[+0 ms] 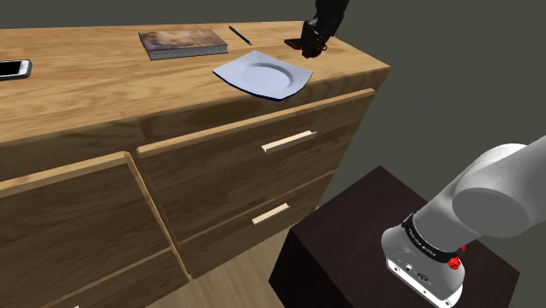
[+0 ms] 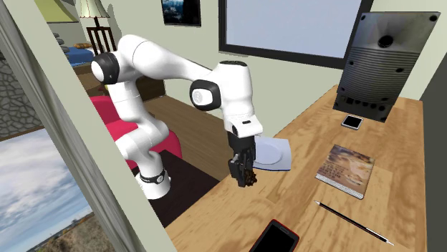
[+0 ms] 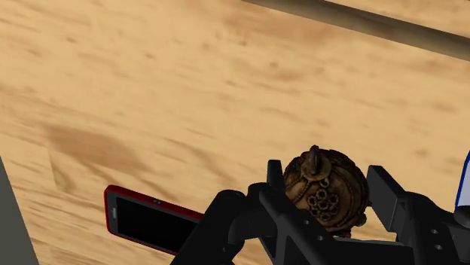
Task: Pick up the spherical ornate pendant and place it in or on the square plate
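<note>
carry step: the end effector [image 2: 243,176], clamped on the pendant [image 3: 325,188], next needs moving over the square plate [image 1: 262,75].

Dresser [image 1: 87,96] top carries everything. Plate [image 1: 262,77] by front edge, toward end at shoulder view's right. Book [image 1: 182,42] behind plate, nearer back edge, offset to that view's left. Pen [image 1: 241,35] just beside book, on side toward same right end. Near phone [image 2: 274,238] at that end, past plate. Far phone [image 1: 12,68] well apart toward opposite end, before speaker [image 2: 385,61] standing there. Gripper [image 2: 245,179] over top between plate and near phone, pendant [image 3: 328,188] clasped between its fingers.
</note>
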Motion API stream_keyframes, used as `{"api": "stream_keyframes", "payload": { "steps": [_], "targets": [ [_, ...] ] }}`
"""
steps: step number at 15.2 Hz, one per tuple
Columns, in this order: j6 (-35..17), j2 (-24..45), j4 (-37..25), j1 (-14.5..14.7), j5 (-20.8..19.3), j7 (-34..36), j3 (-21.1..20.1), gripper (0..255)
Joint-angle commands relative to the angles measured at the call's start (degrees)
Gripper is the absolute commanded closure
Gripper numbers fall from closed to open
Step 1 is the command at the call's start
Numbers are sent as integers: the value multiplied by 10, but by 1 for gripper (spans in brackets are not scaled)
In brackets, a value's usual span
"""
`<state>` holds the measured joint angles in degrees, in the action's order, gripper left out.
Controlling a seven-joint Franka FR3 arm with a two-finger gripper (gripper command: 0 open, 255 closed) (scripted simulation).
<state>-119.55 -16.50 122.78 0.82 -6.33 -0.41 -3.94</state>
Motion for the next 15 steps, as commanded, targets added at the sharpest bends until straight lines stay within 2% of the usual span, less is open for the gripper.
{"api": "stream_keyframes", "payload": {
  "steps": [1,13,15],
  "targets": [
    [14,-1,-13,0,1,-1,0,255],
    [100,2,-102,1,5,-11,0,255],
    [104,2,-104,10,4,18,-19,255]
  ]
}}
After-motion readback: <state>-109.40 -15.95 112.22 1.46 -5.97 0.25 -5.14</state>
